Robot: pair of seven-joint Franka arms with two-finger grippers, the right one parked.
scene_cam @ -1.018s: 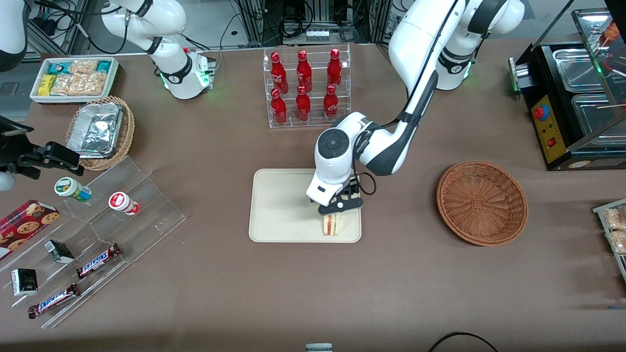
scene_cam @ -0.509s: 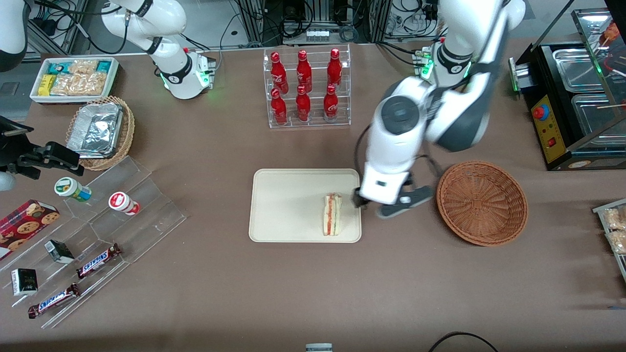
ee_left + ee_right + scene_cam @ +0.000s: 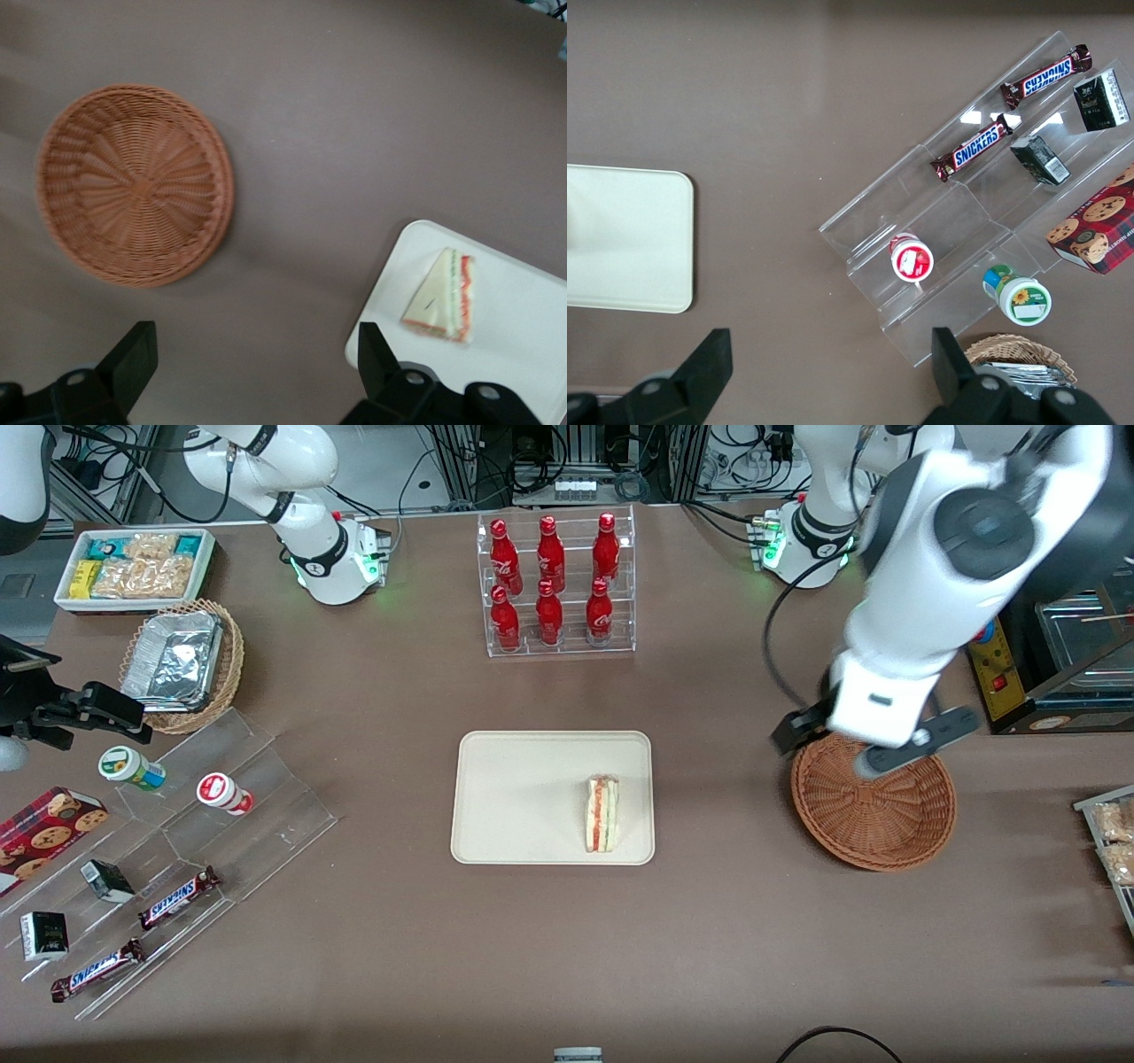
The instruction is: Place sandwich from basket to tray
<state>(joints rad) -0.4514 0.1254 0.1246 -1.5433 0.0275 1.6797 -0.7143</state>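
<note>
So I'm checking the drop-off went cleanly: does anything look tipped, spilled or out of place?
Nothing stands out. The triangular white-bread sandwich lies intact on the cream rectangular tray, near its edge. The reddish-brown wicker basket sits upright, nothing in it, with the open gripper above its rim.

The left arm reaches from its base toward the front camera, its white forearm angled downward and ending in a white wrist block. Below that block hangs the gripper (image 3: 873, 748), raised well above the worktop. Its two black fingers (image 3: 133, 359) are spread wide apart with nothing between them, as the wrist view shows. A black cable loops from the wrist back toward the arm's base.
</note>
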